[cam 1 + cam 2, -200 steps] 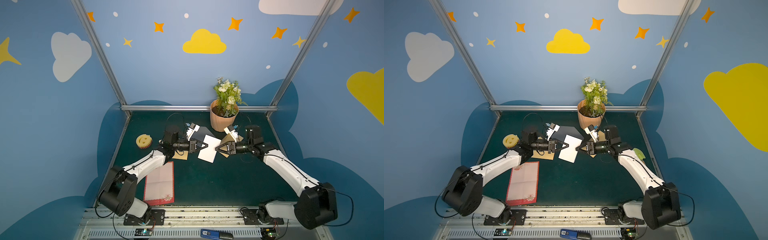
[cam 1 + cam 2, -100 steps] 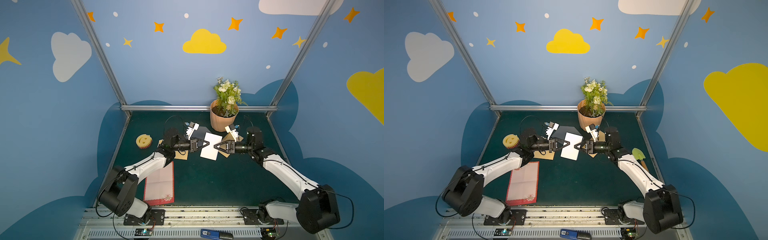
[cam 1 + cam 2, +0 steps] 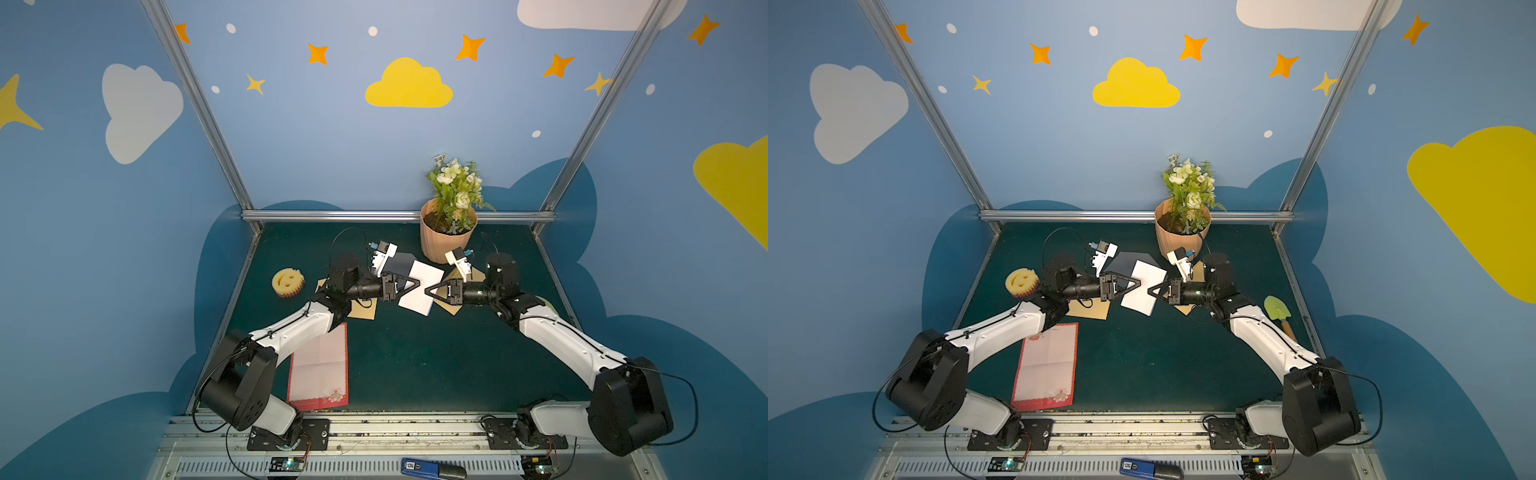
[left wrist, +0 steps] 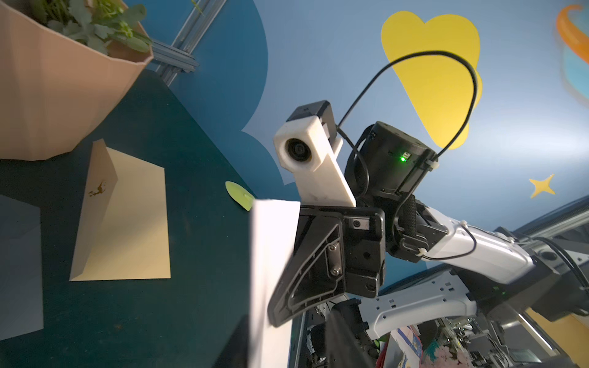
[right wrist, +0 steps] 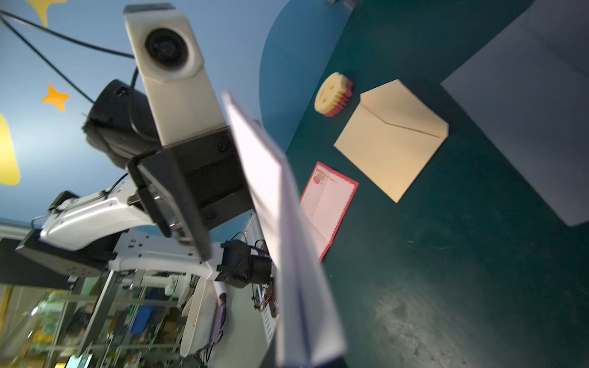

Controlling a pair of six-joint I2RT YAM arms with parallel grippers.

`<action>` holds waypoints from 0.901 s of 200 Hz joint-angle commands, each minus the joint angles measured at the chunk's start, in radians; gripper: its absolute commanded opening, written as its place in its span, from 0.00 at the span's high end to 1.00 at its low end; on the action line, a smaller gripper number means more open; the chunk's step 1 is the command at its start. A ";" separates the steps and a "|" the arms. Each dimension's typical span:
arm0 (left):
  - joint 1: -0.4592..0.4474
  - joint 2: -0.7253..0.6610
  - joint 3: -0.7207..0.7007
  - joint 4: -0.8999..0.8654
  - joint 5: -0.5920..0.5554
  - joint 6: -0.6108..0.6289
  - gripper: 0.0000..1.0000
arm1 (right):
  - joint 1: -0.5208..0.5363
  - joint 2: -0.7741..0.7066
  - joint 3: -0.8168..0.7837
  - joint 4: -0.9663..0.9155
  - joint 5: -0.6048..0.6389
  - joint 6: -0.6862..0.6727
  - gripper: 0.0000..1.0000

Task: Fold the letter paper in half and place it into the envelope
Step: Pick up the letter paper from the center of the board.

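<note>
The folded white letter paper (image 3: 428, 274) (image 3: 1148, 274) hangs edge-up above the mat between both arms. My right gripper (image 3: 428, 291) (image 3: 1152, 289) is shut on its right edge. The left wrist view shows one right finger (image 4: 306, 280) flat against the sheet (image 4: 271, 255). My left gripper (image 3: 417, 284) (image 3: 1140, 284) stands open, its jaws apart on either side of the paper's left edge. A tan envelope (image 3: 478, 275) (image 4: 121, 223) with its flap raised lies beneath the right arm. A second tan envelope (image 3: 365, 311) (image 5: 392, 140) lies under the left arm.
A red-bordered creased sheet (image 3: 320, 365) lies flat at the front left. A dark grey sheet (image 3: 401, 261) sits behind the paper. The flower pot (image 3: 446, 241) stands at the back, a smiley sponge (image 3: 287, 282) at the left, a green trowel (image 3: 1277, 309) at the right edge.
My right gripper came in from the right and shut on the paper's edge. My left gripper's jaws have opened, letting go of the paper. Both arms stayed at about the same height.
</note>
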 commanded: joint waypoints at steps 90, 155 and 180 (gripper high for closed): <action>0.047 0.102 0.019 -0.372 -0.561 0.053 0.07 | -0.142 -0.152 -0.139 -0.323 0.213 -0.092 1.00; -0.010 0.405 0.257 -0.281 -0.483 -0.005 0.09 | -0.209 -0.209 -0.219 -0.353 0.186 -0.101 1.00; -0.022 0.512 0.358 -0.281 -0.478 -0.024 0.09 | -0.233 -0.243 -0.245 -0.367 0.186 -0.100 1.00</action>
